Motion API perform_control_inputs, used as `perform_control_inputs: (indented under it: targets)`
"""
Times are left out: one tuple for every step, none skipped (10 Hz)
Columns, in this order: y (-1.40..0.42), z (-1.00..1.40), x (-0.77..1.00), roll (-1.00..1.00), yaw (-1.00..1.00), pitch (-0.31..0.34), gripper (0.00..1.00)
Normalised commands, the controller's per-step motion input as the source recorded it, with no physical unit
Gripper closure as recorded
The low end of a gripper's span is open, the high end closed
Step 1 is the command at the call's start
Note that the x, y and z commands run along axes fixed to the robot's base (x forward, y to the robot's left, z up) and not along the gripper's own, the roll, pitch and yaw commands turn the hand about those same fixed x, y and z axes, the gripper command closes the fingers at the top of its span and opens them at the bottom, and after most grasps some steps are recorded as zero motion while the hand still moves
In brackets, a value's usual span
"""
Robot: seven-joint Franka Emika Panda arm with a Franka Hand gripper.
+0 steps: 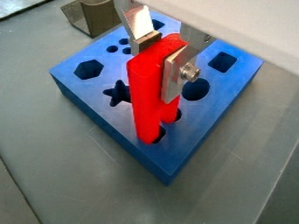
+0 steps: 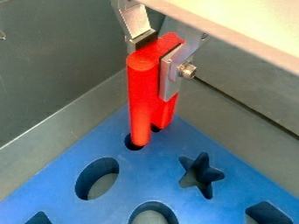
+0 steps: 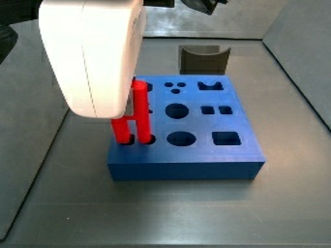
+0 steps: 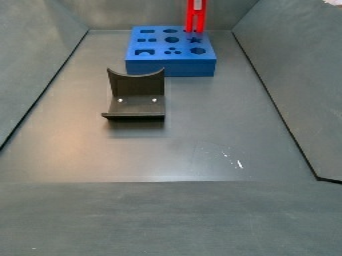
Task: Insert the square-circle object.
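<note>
My gripper (image 1: 160, 59) is shut on the square-circle object (image 1: 149, 92), a bright red piece with two long prongs, and holds it upright by its top end. The prong tips are just over holes at one corner of the blue block (image 1: 228, 87), and all of the piece's length is above the block's top. In a wrist view the round prong (image 2: 140, 96) is just over a round hole of the block (image 2: 152, 175), with the gripper (image 2: 158, 54) above. In a side view the white gripper body (image 3: 91, 58) hides the fingers; the red prongs (image 3: 134, 118) are just over the block (image 3: 195, 167) at its left edge.
The fixture (image 4: 134, 95), dark grey with a curved top, stands on the grey floor apart from the blue block (image 4: 167, 52); it also shows in a side view (image 3: 203, 55) and a wrist view (image 1: 93, 13). Grey walls enclose the floor. The block has several other shaped holes.
</note>
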Motion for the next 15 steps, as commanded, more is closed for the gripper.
perform_control_inputs:
  targets:
    - [-0.07, -0.45, 0.32, 0.00, 0.19, 0.030, 1.00]
    - [-0.06, -0.43, 0.25, 0.00, 0.17, 0.036, 1.00]
    - [-0.08, -0.46, 0.23, 0.00, 0.17, 0.026, 1.00]
    - [-0.03, -0.50, 0.14, 0.00, 0.15, 0.004, 1.00]
    - [0.00, -0.74, 0.00, 0.07, 0.10, 0.000, 1.00]
    - [-0.05, -1.00, -0.08, 0.14, 0.03, -0.074, 1.00]
    - [-0.12, -1.00, -0.13, 0.13, 0.00, -0.036, 1.00]
    - [-0.21, -1.00, -0.13, 0.08, 0.00, -0.024, 1.00]
    - [-0.30, -1.00, -0.13, 0.06, 0.00, -0.004, 1.00]
    - [-0.34, -1.00, -0.14, 0.03, 0.00, 0.000, 1.00]
    - [-0.35, -1.00, -0.13, 0.02, 0.00, 0.000, 1.00]
    - [-0.39, -1.00, -0.15, 0.00, 0.00, 0.000, 1.00]
    - [-0.08, -0.96, -0.13, -0.08, 0.00, -0.044, 1.00]
    - [0.00, -0.06, 0.00, -0.02, 0.00, -0.057, 1.00]
    - [0.00, 0.00, 0.00, 0.00, 0.00, 0.000, 1.00]
